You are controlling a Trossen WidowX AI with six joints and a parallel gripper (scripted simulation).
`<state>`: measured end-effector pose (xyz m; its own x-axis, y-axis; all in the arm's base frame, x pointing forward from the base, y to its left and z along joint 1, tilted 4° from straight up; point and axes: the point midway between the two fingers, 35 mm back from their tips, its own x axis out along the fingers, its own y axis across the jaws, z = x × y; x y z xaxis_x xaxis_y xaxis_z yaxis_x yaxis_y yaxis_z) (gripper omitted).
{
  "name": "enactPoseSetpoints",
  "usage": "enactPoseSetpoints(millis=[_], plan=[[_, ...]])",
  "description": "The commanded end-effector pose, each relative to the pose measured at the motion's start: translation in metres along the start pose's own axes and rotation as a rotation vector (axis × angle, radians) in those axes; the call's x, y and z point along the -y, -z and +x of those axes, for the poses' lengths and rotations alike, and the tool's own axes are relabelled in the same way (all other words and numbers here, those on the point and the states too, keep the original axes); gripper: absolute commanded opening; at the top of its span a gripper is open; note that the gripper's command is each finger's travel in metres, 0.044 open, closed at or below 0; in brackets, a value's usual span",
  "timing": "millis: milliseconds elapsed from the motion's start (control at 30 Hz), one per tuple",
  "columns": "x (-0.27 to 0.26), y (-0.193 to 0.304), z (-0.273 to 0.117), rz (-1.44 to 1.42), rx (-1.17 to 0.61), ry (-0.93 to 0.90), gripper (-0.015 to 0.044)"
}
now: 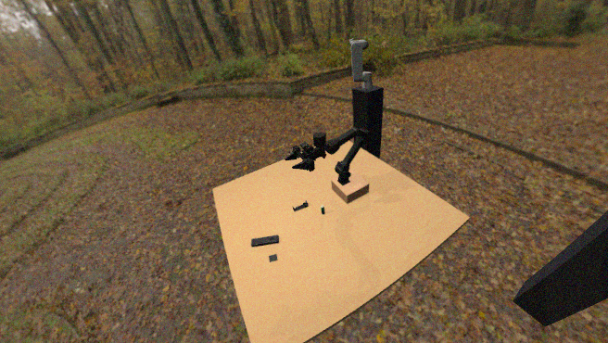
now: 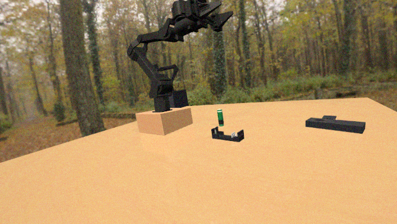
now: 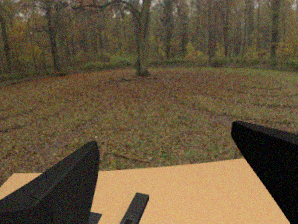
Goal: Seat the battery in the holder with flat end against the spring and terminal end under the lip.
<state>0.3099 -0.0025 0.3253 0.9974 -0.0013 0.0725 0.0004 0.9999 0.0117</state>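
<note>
The holder has an open top; its raised end walls block sliding in lengthwise.

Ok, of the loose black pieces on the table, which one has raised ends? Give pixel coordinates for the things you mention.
The battery holder (image 1: 300, 207) (image 2: 227, 138), beside the green battery (image 1: 323, 210) (image 2: 220, 117). Its ends stand up; the long bar (image 1: 265, 241) (image 2: 335, 125) (image 3: 136, 207) and small square (image 1: 272, 258) look flat.
</note>
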Motion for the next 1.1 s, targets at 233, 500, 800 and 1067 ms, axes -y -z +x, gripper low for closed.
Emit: enactPoseSetpoints(millis=[233, 500, 800, 1067], plan=[[-0.028, 0.127, 0.017, -0.23, -0.645, -0.151, 0.019], [-0.046, 0.213, -0.031, -0.449, -1.207, -0.439, 0.0], [-0.053, 0.237, -0.07, -0.536, -1.501, -0.649, 0.0], [-0.053, 0.237, -0.07, -0.536, -1.501, -0.649, 0.0]])
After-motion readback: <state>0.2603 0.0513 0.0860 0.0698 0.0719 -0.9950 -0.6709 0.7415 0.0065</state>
